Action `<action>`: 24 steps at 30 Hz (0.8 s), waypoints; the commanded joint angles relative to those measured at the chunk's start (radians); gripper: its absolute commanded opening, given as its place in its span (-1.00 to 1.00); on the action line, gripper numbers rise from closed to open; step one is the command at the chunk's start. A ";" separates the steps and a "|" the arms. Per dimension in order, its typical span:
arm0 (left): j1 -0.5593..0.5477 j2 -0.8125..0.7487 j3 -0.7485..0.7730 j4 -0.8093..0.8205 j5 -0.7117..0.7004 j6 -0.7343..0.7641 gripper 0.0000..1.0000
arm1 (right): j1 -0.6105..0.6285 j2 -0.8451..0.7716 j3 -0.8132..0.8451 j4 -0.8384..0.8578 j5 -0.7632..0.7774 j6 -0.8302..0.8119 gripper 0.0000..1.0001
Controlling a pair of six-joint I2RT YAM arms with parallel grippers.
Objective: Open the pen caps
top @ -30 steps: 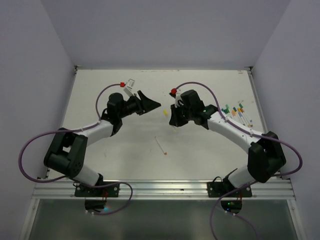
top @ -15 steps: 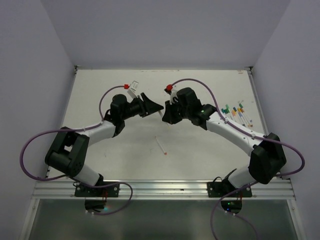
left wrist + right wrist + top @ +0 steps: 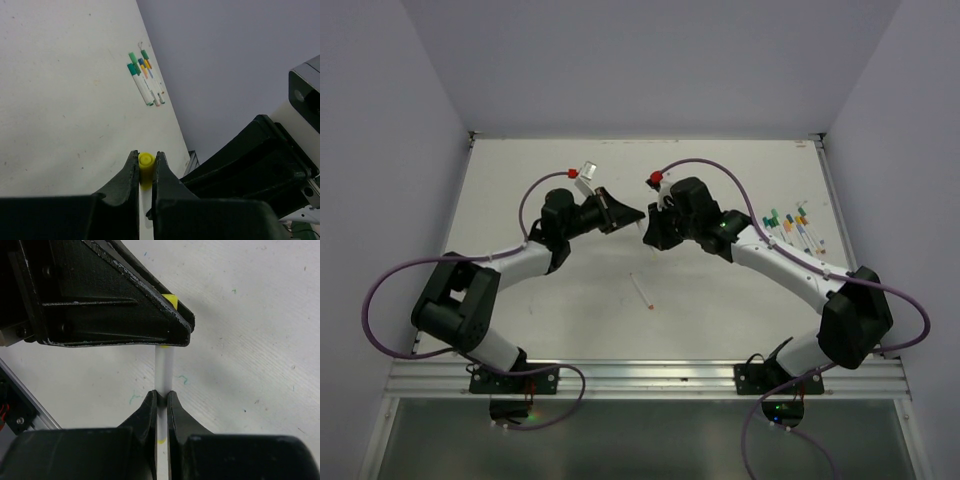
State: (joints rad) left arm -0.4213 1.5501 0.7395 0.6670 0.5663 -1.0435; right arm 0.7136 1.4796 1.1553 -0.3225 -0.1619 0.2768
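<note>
Above the table's middle, my two grippers meet tip to tip. My right gripper (image 3: 161, 397) (image 3: 649, 232) is shut on the white barrel of a pen (image 3: 164, 367). The pen points at the left gripper's black fingers (image 3: 125, 300). My left gripper (image 3: 146, 156) (image 3: 638, 213) is shut on that pen's yellow cap (image 3: 146, 169), whose edge also shows in the right wrist view as the yellow cap (image 3: 171, 299) behind the left finger. In the top view the pen itself is mostly hidden between the two grippers.
Several more pens with green, blue and orange caps (image 3: 790, 224) lie in a cluster at the table's right side, seen also as the pen cluster (image 3: 145, 79). One uncapped white pen (image 3: 642, 291) lies on the table in front of the grippers.
The left gripper has closed from open onto the yellow cap. Both grippers drew together, the right one carrying the pen leftward toward the left one.
</note>
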 commanded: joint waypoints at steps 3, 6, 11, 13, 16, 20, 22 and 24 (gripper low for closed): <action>-0.005 0.024 -0.006 0.104 0.044 -0.035 -1.00 | 0.009 -0.042 0.008 0.034 0.025 -0.010 -0.52; -0.005 0.033 -0.020 0.173 0.061 -0.078 -1.00 | 0.009 -0.045 -0.008 0.037 0.025 -0.018 0.46; -0.005 0.041 -0.031 0.204 0.067 -0.113 -1.00 | 0.009 -0.053 -0.035 0.071 -0.030 -0.022 0.97; -0.005 0.044 -0.032 0.221 0.072 -0.125 -1.00 | 0.009 -0.065 -0.069 0.115 -0.039 -0.019 0.98; -0.005 0.048 -0.041 0.259 0.079 -0.156 -1.00 | 0.009 -0.074 -0.089 0.146 -0.030 -0.017 0.97; -0.005 0.048 -0.045 0.272 0.081 -0.165 -1.00 | 0.009 -0.064 -0.086 0.145 -0.025 -0.018 0.18; -0.005 0.048 -0.048 0.272 0.081 -0.167 -1.00 | 0.009 -0.055 -0.083 0.152 -0.034 -0.019 -0.54; -0.005 0.050 -0.049 0.281 0.078 -0.168 -1.00 | 0.009 -0.038 -0.068 0.140 -0.044 -0.016 -1.00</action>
State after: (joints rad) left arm -0.4213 1.5936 0.7021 0.8772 0.6258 -1.1938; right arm 0.7174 1.4384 1.0672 -0.2234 -0.1749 0.2649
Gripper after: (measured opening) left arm 0.078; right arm 0.117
